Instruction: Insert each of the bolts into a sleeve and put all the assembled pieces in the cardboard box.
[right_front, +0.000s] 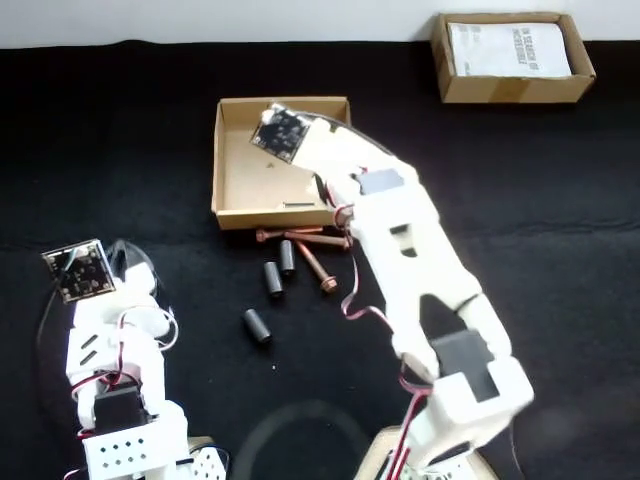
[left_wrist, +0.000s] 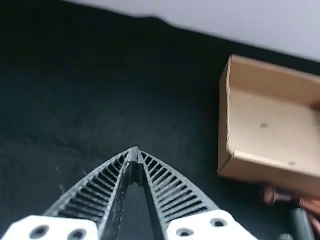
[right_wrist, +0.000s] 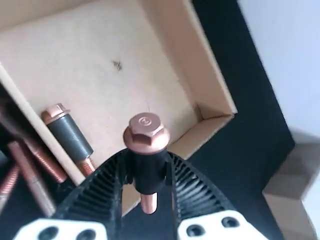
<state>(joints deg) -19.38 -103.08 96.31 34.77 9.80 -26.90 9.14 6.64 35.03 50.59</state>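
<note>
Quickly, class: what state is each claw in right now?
Left claw: closed, empty.
Right claw: closed on a sleeved bolt.

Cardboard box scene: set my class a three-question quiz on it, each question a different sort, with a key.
1. True or false: the left pincer holds a bolt.
2. What is the piece held by the right pincer at the cardboard box? A) a bare sleeve B) a bolt seated in a sleeve C) a bare bolt
3. Fill in: in the high view, ___ loose sleeves lie on the table in front of the box.
Key: 1 false, it is shut and empty; 2 B; 3 three.
</note>
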